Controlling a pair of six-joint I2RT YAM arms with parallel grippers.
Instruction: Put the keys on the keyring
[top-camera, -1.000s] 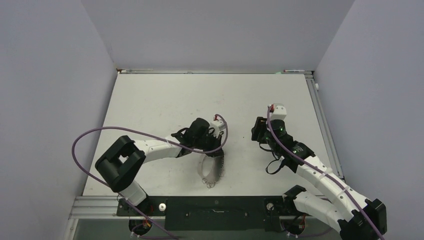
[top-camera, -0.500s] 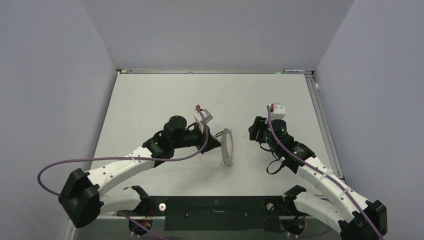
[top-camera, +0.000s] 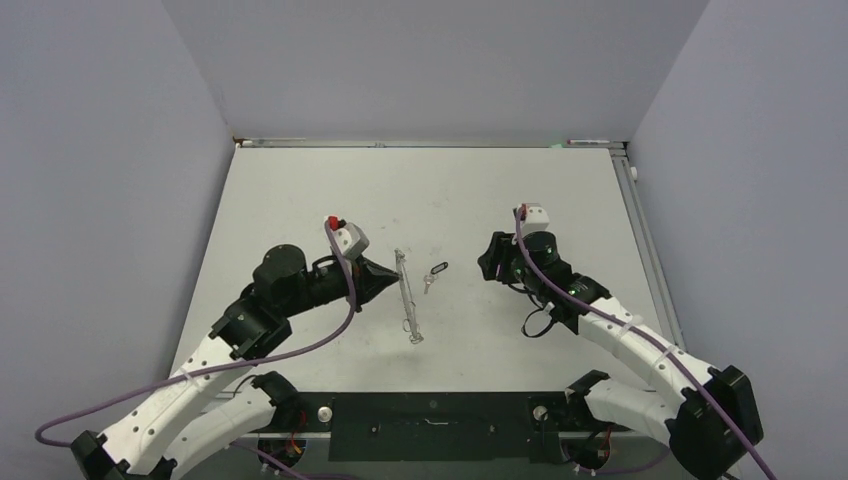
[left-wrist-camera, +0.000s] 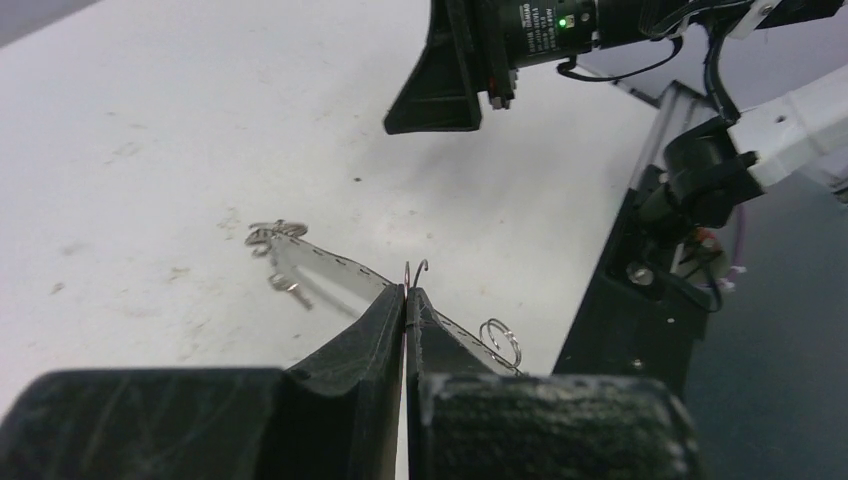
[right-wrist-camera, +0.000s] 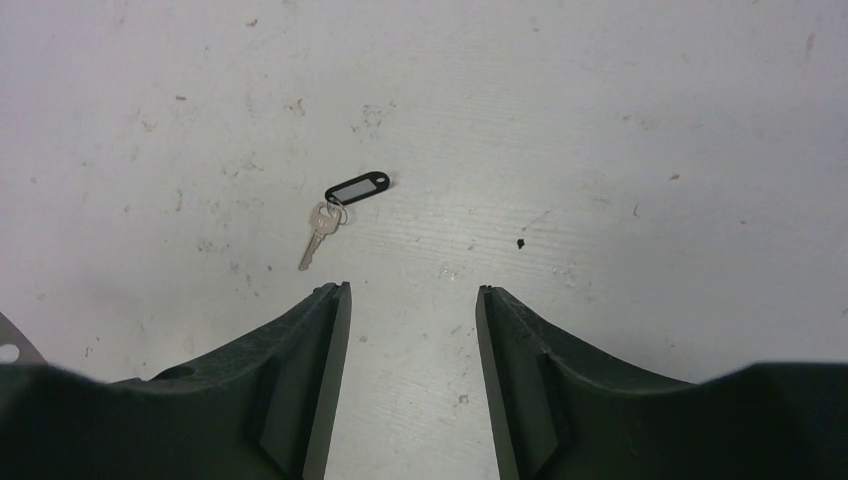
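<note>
The left arm stretches forward and rightward, and the left gripper (left-wrist-camera: 405, 297) is clenched on the rim of the keyring (top-camera: 407, 300). The right arm is bent, and the right gripper (right-wrist-camera: 412, 292), fingers apart, points at the key (right-wrist-camera: 318, 228) lying on the table (top-camera: 300, 200).

The white and black left arm (top-camera: 215, 352) reaches from its base at the near left toward the middle. Its wrist is nearly level. Its black two-finger left gripper (top-camera: 380, 281) points to the right, jaws pressed together on the thin silver wire keyring (top-camera: 405, 295). The white and black right arm (top-camera: 630, 338) is bent at the elbow. Its black right gripper (top-camera: 490, 258) points left and downward, with both fingers (right-wrist-camera: 320, 340) standing apart.
</note>
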